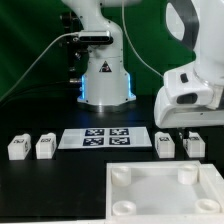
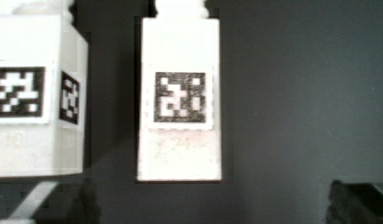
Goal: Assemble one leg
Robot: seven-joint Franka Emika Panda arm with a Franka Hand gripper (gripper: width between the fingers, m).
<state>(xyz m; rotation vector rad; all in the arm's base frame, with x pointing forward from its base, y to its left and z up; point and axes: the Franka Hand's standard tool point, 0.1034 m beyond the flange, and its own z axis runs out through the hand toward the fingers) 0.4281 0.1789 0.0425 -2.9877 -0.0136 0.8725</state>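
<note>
Four white legs with tags lie on the black table: two on the exterior view's left [image 1: 17,147] [image 1: 46,147] and two on its right [image 1: 165,145] [image 1: 195,145]. My gripper [image 1: 186,128] hangs just above the right pair, open and empty. In the wrist view one leg [image 2: 179,100] lies centred between my spread fingers, with its tag facing the camera. A second leg [image 2: 31,95] lies beside it. Only the dark fingertips [image 2: 362,200] show at the picture's edge, well apart from the leg.
The marker board [image 1: 106,138] lies between the two pairs of legs. A large white square panel [image 1: 165,195] with round corner sockets lies in front, on the exterior view's right. The robot base [image 1: 105,80] stands behind.
</note>
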